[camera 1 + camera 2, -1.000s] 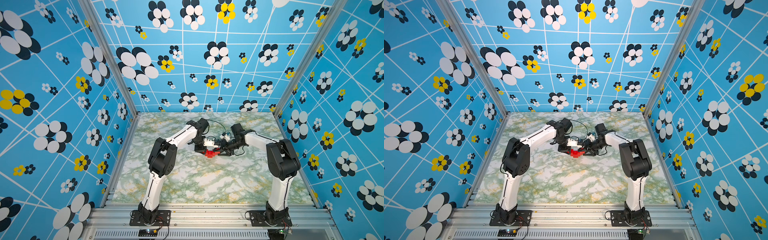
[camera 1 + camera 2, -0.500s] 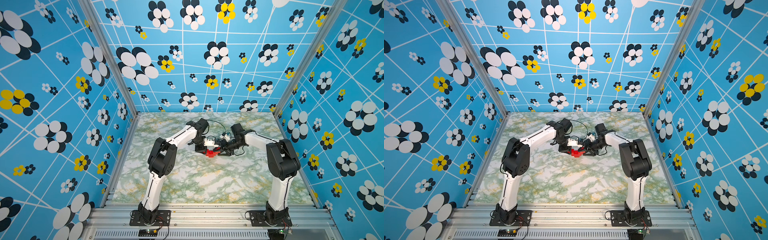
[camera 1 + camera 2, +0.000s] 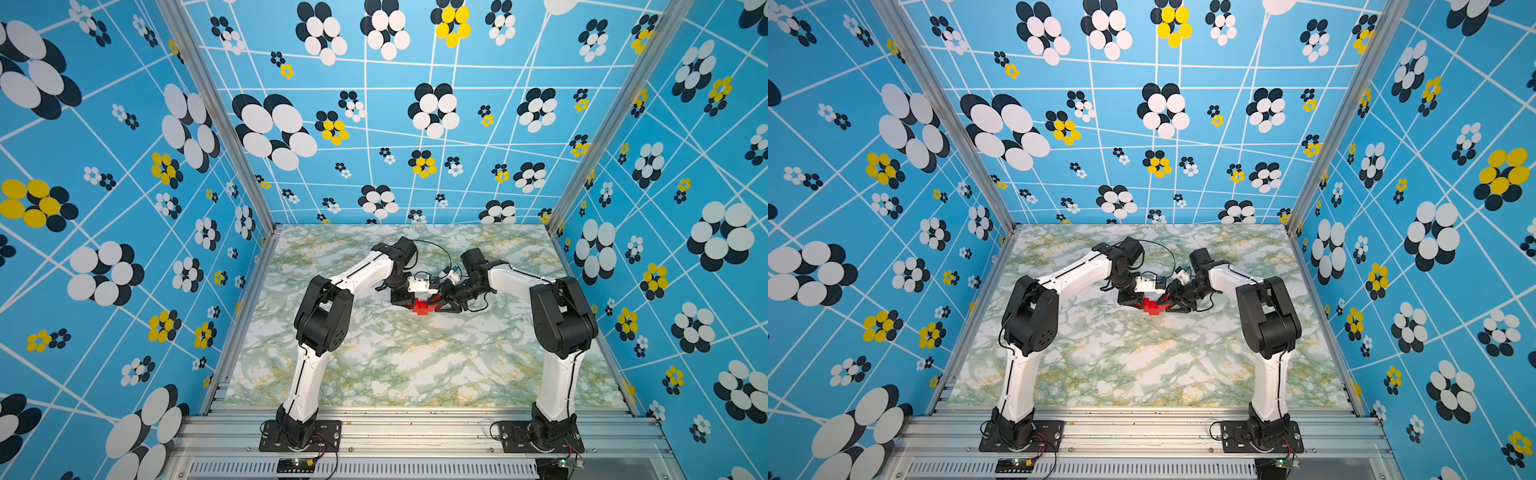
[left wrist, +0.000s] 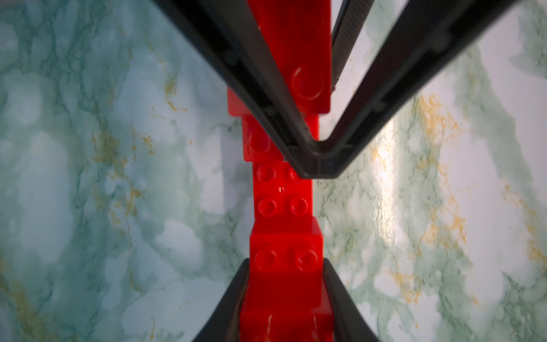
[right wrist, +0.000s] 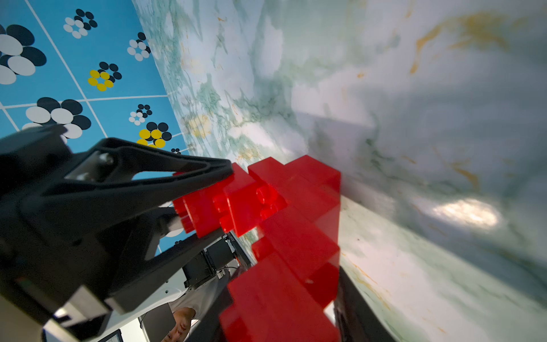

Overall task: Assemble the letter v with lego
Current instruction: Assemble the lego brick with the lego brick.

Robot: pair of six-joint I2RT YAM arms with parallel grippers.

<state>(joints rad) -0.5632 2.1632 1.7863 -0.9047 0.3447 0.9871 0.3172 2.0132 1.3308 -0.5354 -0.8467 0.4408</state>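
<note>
Two arms [image 3: 307,374], one joined red lego cluster [image 3: 422,306] (bricks inside uncountable).

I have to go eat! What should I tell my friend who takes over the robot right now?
Left gripper: shut on one end of the lego.
Right gripper: part open at the other end.
Where: mid table, between both arms. I cannot tell if it rests there or is lifted.
Done: the lego in view is joined into a stepped V.
Left: probably press the joints tight, set it down, let go.
</note>
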